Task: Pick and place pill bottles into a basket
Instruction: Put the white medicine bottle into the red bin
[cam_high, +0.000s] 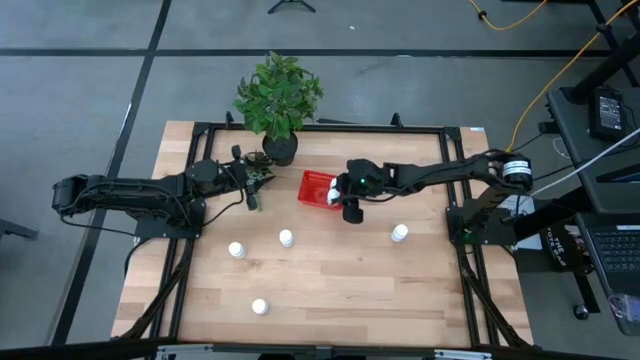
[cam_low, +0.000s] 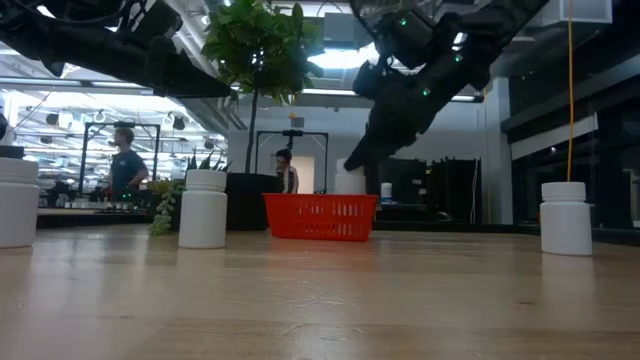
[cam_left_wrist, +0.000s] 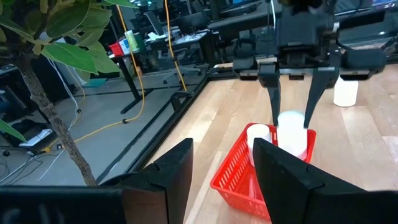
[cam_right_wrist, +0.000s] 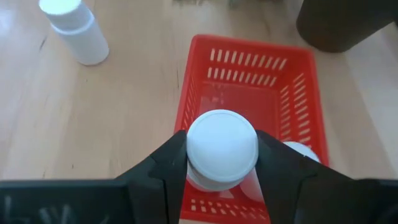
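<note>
Presently my right gripper (cam_right_wrist: 222, 163) clamps a pill bottle (cam_right_wrist: 222, 148) above the basket (cam_right_wrist: 249, 81). I should lower beside the bottle (cam_right_wrist: 303, 151) inside, then release; my left gripper (cam_left_wrist: 221, 177) waits empty, partly spread

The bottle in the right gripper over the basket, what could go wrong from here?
The right gripper holds a bottle above the red basket's near edge, so it might clip the rim on release. One bottle already inside sits close and could be knocked over. The plant pot beside the basket leaves enough room.
</note>
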